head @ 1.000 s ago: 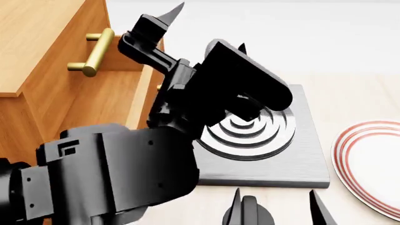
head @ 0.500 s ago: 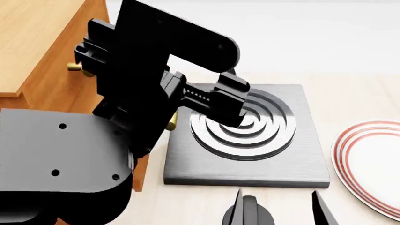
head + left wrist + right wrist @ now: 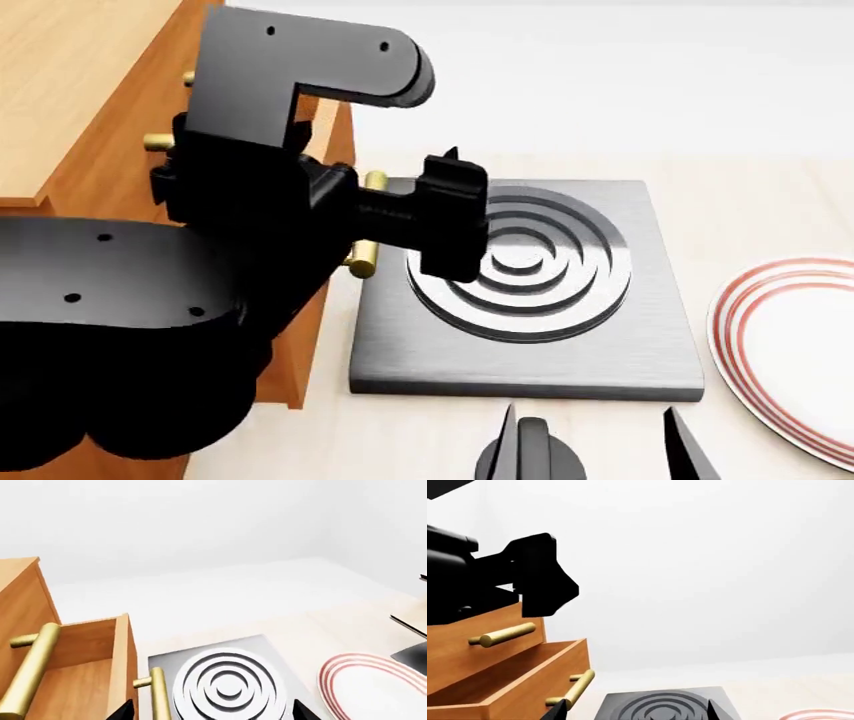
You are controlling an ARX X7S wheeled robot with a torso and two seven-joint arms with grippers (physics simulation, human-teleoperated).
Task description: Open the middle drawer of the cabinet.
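Middle drawer (image 3: 514,680): rigid wood box, pulled out of cabinet (image 3: 80,100), at ten o'clock from stove plate (image 3: 534,290). Likely slides stiffly; grip brass bar handle (image 3: 575,687) mid-length. Left gripper (image 3: 210,712): spread, empty. Right gripper (image 3: 587,445): spread, empty.

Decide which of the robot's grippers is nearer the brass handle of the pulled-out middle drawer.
Left. The left gripper hangs high above the middle drawer, its handle well below the fingertips. The right gripper sits low in front of the stove plate, farther away.
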